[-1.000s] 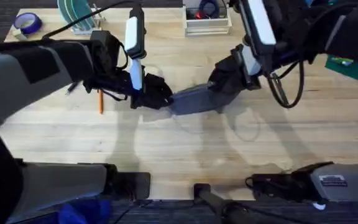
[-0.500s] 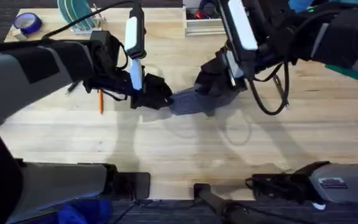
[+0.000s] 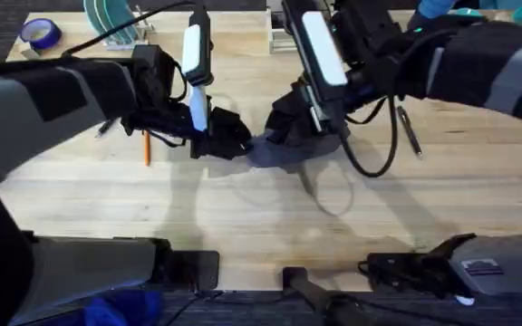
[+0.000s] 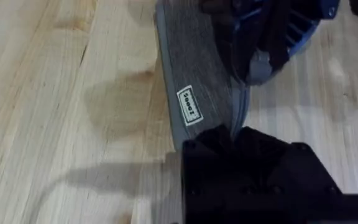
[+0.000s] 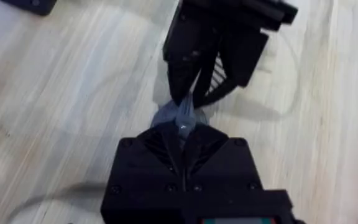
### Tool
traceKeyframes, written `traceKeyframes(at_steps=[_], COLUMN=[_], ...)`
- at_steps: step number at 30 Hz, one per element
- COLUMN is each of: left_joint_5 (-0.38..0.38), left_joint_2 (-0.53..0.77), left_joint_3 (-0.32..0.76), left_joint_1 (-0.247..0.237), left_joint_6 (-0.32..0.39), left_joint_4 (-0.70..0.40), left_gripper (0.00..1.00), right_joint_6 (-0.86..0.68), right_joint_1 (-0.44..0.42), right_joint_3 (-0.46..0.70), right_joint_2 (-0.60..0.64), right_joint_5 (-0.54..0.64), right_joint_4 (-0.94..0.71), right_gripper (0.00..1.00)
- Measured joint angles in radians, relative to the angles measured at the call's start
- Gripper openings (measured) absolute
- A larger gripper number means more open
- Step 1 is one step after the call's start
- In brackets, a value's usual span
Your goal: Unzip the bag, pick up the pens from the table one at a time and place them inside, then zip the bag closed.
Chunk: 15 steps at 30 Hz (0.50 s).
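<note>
The grey-blue bag (image 3: 286, 154) lies mid-table on the wooden table (image 3: 243, 217). My left gripper (image 3: 241, 142) is shut on the bag's left end; in the left wrist view its black fingers (image 4: 216, 146) pinch the fabric edge of the bag (image 4: 194, 87). My right gripper (image 3: 276, 136) hangs over the bag close beside the left one, and in the right wrist view it (image 5: 182, 134) is shut on the grey zipper pull (image 5: 180, 118). An orange pen (image 3: 146, 147) lies left of the bag. A dark pen (image 3: 410, 131) lies to the right.
At the back stand a blue tape roll (image 3: 40, 33), a rack of green plates (image 3: 111, 18) and a white tray (image 3: 288, 38). A black cable loops from the right arm down over the table (image 3: 370, 167). Bare wood stretches in front of the bag.
My right gripper has slid left along the bag until it sits close to the left gripper, uncovering the dark pen on the right. The left arm has held still.
</note>
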Motion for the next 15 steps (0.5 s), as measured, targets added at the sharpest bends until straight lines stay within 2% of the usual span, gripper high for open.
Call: traceKeyframes(at_steps=[6, 15], left_joint_5=[0.000, 0.000], left_joint_2=[0.000, 0.000], left_joint_3=[0.000, 0.000], left_joint_1=[0.000, 0.000], left_joint_6=[0.000, 0.000], left_joint_4=[0.000, -0.001], left_gripper=[0.042, 0.042], right_joint_6=[0.029, 0.048], right_joint_1=[0.038, 0.043], right_joint_3=[0.000, 0.000], right_joint_2=[0.019, 0.023], right_joint_5=[0.001, 0.001], right_joint_4=[0.048, 0.053], right_gripper=[0.031, 0.031])
